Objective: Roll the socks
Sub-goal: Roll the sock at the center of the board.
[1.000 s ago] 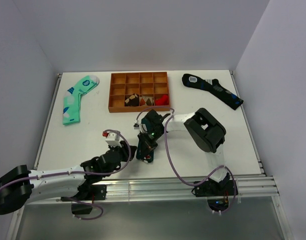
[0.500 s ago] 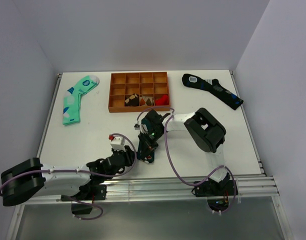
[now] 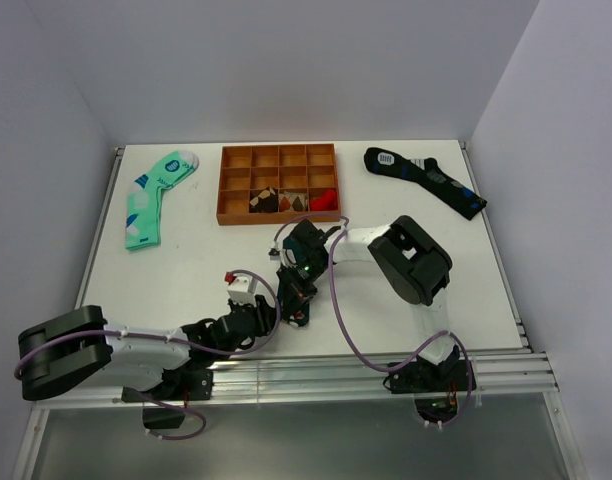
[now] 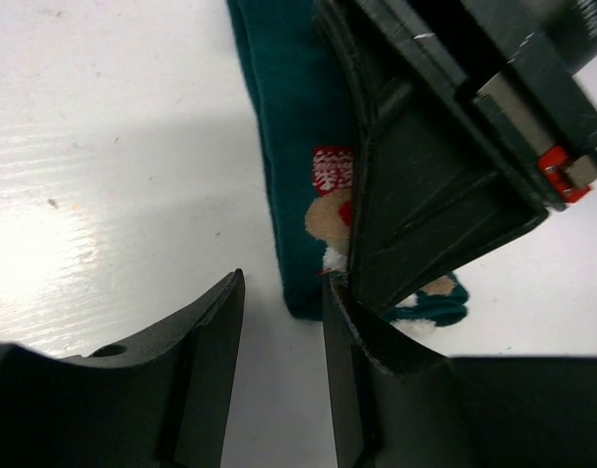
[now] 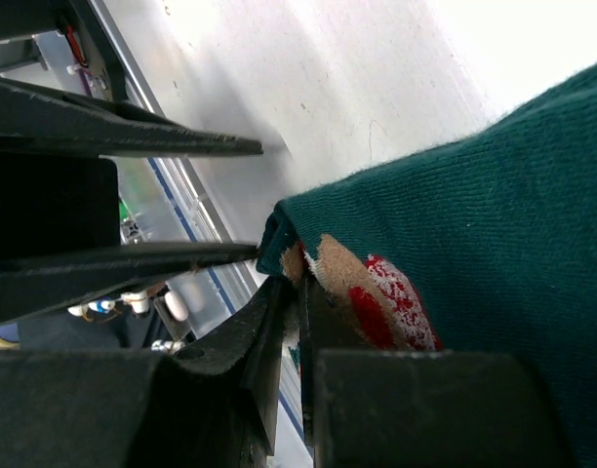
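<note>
left gripper (image 4: 281,292): jaws open with a narrow gap, nothing between them, tips just short of the end of the socks (image 4: 289,146), which lie at its 12 o'clock. right gripper (image 5: 291,292): jaws closed on the socks' edge, right beside the cartoon figure (image 5: 367,292) in red and brown. Top view: both grippers meet at near-centre of the table (image 3: 186,270), socks mostly hidden under the right one. Beyond them: orange compartment tray (image 3: 278,183) at 12 o'clock, mint-green sock (image 3: 151,195) at 10 o'clock, black sock (image 3: 423,178) at 2 o'clock.
</note>
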You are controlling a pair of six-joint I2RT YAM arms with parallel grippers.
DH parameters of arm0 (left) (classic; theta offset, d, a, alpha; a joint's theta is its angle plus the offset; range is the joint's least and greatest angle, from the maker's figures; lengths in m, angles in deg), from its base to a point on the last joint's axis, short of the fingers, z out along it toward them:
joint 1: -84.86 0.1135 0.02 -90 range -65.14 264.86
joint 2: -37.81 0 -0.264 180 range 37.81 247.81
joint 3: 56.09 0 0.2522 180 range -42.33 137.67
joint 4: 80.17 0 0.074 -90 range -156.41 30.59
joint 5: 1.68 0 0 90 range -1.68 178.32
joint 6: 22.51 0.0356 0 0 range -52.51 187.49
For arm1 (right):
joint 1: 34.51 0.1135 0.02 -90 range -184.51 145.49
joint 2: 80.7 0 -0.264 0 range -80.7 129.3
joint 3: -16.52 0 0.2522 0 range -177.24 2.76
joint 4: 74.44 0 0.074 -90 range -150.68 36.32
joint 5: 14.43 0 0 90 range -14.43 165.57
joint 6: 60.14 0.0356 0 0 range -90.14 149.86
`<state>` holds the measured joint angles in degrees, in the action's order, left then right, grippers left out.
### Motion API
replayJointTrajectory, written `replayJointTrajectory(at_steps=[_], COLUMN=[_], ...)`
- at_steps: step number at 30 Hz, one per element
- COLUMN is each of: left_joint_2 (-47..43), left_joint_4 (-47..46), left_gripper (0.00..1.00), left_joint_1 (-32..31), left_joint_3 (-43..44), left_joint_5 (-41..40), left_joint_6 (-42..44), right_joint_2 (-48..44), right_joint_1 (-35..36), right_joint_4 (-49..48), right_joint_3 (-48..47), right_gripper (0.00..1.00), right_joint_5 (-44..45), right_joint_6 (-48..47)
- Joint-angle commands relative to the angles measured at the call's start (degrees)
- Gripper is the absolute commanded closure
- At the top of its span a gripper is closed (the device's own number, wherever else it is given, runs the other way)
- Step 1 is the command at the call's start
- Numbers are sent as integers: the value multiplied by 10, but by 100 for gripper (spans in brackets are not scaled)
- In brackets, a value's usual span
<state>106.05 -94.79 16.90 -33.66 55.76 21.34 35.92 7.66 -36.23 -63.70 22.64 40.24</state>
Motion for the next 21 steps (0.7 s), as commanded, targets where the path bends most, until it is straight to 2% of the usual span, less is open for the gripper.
replayJointTrajectory(at_steps=[1,4,8,21], left_joint_2=[-11,-29,-16,23], left_joint_4=[-52,-60,-32,-26], left_gripper=[55,51,52,52], left_joint_1=[-6,-6,-6,-6], left_joint_3=[-11,-21,-1,26], left_joint_5=[10,15,10,8], left_joint_6=[-3,0,6,7], right_joint_2=[16,19,24,28], right_joint_1=[-3,-3,-3,-3], right_joint_4=[17,19,20,26], right_joint_3=[-16,-17,-20,-22], right_gripper=[87,87,87,88], right_joint_5=[27,26,27,33], right_joint_6=[-13,-15,-16,-21])
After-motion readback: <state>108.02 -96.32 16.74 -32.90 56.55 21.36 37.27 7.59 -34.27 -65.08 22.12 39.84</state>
